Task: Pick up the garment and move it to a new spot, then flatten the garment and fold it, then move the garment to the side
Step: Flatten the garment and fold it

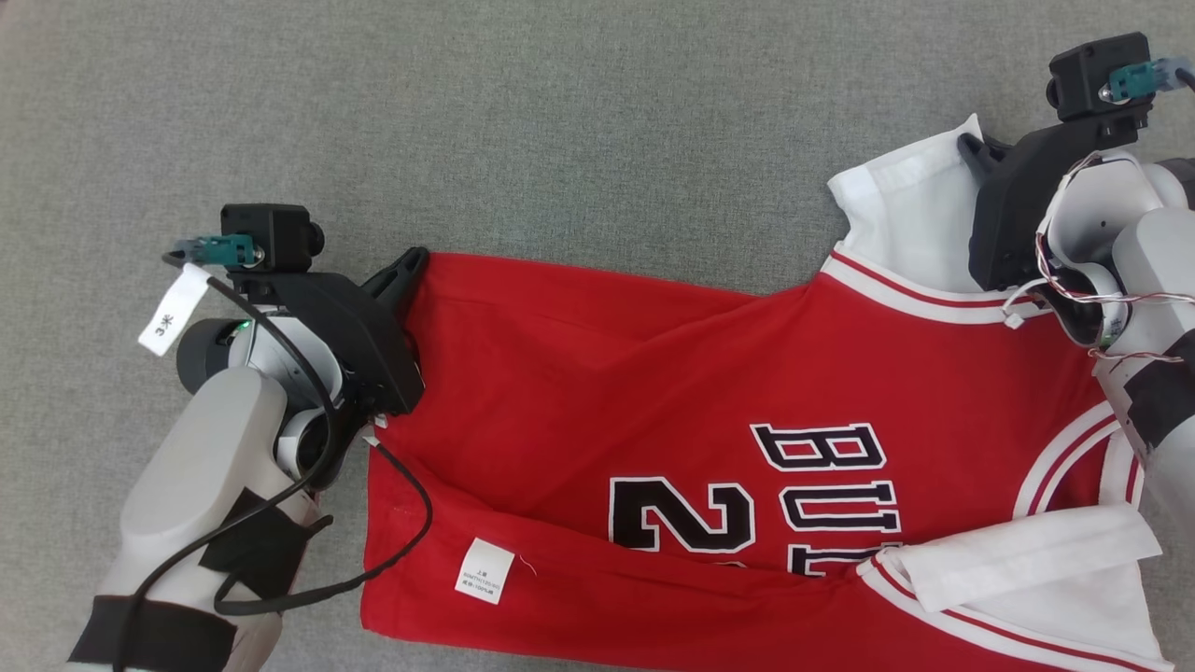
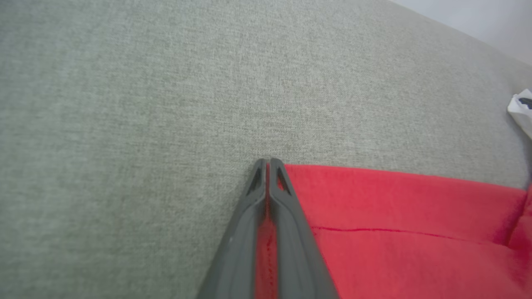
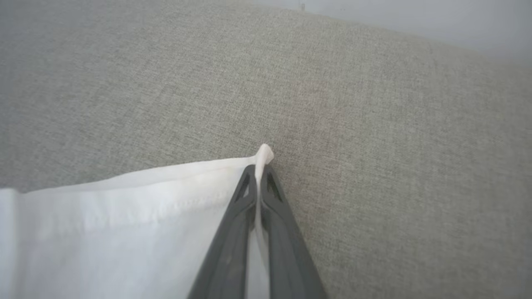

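Garment (image 1: 653,373) far corners pinched by left hand (image 2: 268,160) and right hand (image 3: 258,167), bare grey surface (image 1: 560,121) beyond

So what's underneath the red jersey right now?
The grey fabric surface shows all round the jersey, so it lies on that. Anything else beneath is covered by the cloth and cannot be seen.

One red jersey (image 1: 653,373) on one grey cloth (image 1: 560,121), two white sleeves (image 1: 910,205) (image 1: 1027,551), one care label (image 1: 485,570), one paper tag (image 1: 173,308), and two grippers there: left gripper (image 1: 414,259), right gripper (image 1: 967,142).
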Robot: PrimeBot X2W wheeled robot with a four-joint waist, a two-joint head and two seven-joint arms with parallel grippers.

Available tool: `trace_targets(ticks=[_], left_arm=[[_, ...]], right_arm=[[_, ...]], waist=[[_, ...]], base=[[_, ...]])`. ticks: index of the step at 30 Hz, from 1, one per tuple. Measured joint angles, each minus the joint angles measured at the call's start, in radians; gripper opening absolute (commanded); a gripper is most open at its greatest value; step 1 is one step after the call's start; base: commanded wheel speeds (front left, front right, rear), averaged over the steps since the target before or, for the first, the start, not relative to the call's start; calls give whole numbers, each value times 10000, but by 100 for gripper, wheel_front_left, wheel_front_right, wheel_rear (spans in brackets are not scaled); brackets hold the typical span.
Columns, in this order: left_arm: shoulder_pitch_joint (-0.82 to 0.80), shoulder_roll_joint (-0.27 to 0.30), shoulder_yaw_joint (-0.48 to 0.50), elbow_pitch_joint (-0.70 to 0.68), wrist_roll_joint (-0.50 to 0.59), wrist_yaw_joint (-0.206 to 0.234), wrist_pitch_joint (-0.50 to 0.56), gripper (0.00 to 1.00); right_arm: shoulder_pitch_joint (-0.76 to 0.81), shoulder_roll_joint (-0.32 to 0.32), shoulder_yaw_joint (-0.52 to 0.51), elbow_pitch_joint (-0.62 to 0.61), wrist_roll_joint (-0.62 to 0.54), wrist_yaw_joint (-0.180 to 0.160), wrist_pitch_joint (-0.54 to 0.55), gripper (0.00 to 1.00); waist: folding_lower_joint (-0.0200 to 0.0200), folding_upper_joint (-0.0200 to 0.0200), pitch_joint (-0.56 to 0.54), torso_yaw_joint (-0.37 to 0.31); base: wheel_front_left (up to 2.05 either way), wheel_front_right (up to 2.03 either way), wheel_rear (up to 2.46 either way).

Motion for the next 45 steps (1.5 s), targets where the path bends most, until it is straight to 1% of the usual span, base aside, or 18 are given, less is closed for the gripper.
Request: trace_targets(ticks=[2,9,11,12,14,20,23,28,31,34,39,42,45], left_arm=[[-36,-12,-33,104,0,-2,-58,0],[-36,67,-40,244,10,-13,-692,0],[-37,159,-10,293,21,-13,-941,0],[-36,322,19,374,31,-13,-1143,0],[-36,474,35,397,52,-13,-1306,0],[7,491,-75,416,96,-13,-1726,0],[21,504,-134,451,98,-13,-1808,0],[265,662,-343,334,92,-13,-2073,0],[732,915,-430,159,58,-13,-2173,0],[1151,1043,-571,35,19,-13,-2336,0],[1842,1430,-696,-435,-69,-13,-2529,0],[2114,1469,-834,-765,-217,-13,-2600,0],[2354,1528,-978,-1032,-288,-13,-2600,0]], right_arm=[[-87,0,8,217,-13,123,-144,0],[-125,-4,-82,619,-13,291,-840,0],[-194,-82,-136,755,-15,307,-1074,0],[-375,-163,-217,897,-23,347,-1329,0],[-541,-211,-238,957,-40,385,-1567,0],[-573,23,-226,1285,-33,566,-2107,0],[-521,136,-299,1302,190,663,-2403,0],[-161,111,-462,1206,675,821,-2905,0],[484,6,-554,1016,1066,830,-3231,0],[1229,-182,-512,602,1530,830,-3446,0],[2324,-750,173,-949,2625,832,-3613,0],[2933,-1120,447,-1601,3254,832,-3593,0],[3597,-1641,596,-2100,3781,830,-3551,0]], waist=[[0,-1,-15,7],[1,0,-218,-15],[1,1,-312,-26],[1,1,-415,-40],[1,1,-526,-59],[1,0,-849,-145],[0,0,-1012,-192],[0,0,-1266,-277],[0,0,-1431,-347],[1,0,-1625,-423],[0,0,-2060,-600],[-1,-1,-2275,-686],[-1,-1,-2477,-744]], base=[[0,0,0],[0,0,0],[0,0,0],[0,0,0],[0,0,0],[0,0,0],[0,0,0],[0,0,0],[0,0,0],[0,0,0],[0,0,0],[0,0,0],[0,0,0]])
